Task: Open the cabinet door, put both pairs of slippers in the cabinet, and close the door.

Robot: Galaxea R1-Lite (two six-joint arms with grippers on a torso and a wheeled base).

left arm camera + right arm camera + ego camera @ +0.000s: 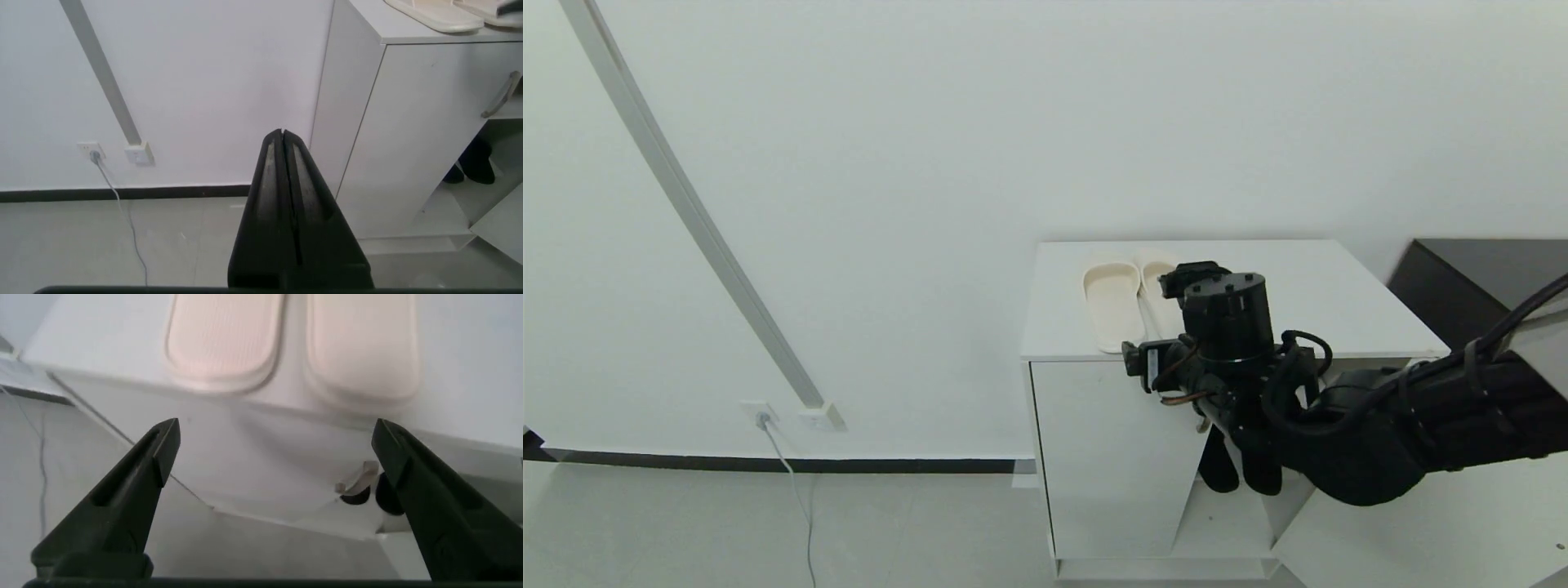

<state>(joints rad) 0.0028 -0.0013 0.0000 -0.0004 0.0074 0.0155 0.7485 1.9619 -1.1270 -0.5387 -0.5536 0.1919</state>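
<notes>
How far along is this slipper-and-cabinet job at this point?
Done: the cabinet is open and the black slippers sit inside it. In hand: the open right gripper hovers at the near ends of the white slippers, which lie on the cabinet top, not yet grasped. Left: pick up that pair, put it inside, then shut the cabinet.

The cabinet is seen to be made of smooth white board with a matt finish, and its door handle looks like dull grey metal. The cream slippers appear moulded of matt foam, finely ribbed on the footbed. The left tool and the right tool are finished in black plastic with a faint sheen. The floor is seen as smooth and slightly glossy.
</notes>
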